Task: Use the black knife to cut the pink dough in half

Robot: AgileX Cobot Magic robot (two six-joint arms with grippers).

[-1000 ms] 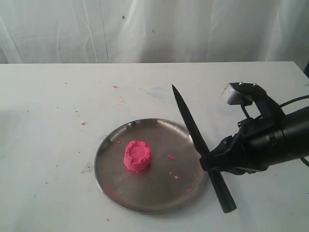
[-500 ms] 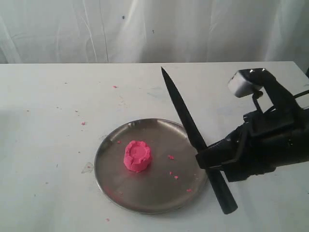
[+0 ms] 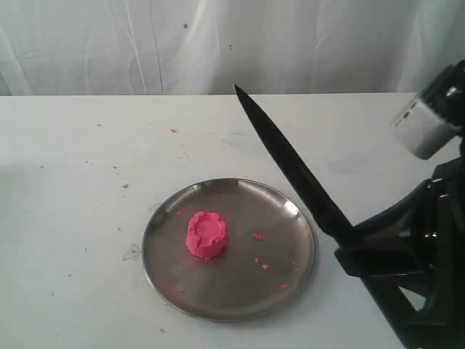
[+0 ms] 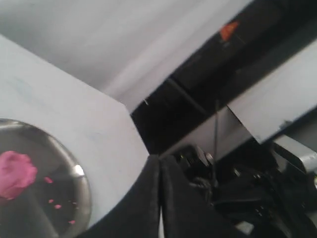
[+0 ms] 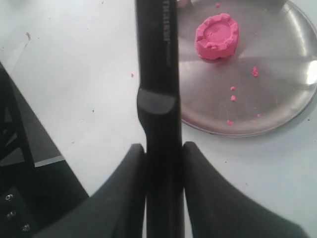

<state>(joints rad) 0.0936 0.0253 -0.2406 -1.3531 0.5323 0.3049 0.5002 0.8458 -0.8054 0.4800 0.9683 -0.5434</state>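
The pink dough (image 3: 207,234) is a round lump with a dented top, resting left of centre on the round steel plate (image 3: 240,298). It also shows in the right wrist view as the pink dough (image 5: 217,35) and in the left wrist view as the pink dough (image 4: 16,173). My right gripper (image 3: 347,243) is shut on the black knife (image 3: 290,169) by its handle, the blade slanting up and left above the plate's right edge. In the right wrist view the black knife (image 5: 154,74) runs between the fingers (image 5: 124,188). My left gripper (image 4: 159,163) is shut and empty, away from the plate.
Small pink crumbs (image 3: 258,236) lie on the plate and scattered over the white table (image 3: 87,182). A white curtain hangs behind the table. The right arm's black body fills the exterior view's lower right corner.
My right gripper has lifted the knife off the table and drawn back toward the lower right. The blade tip has risen and shifted left. The dough has not moved.
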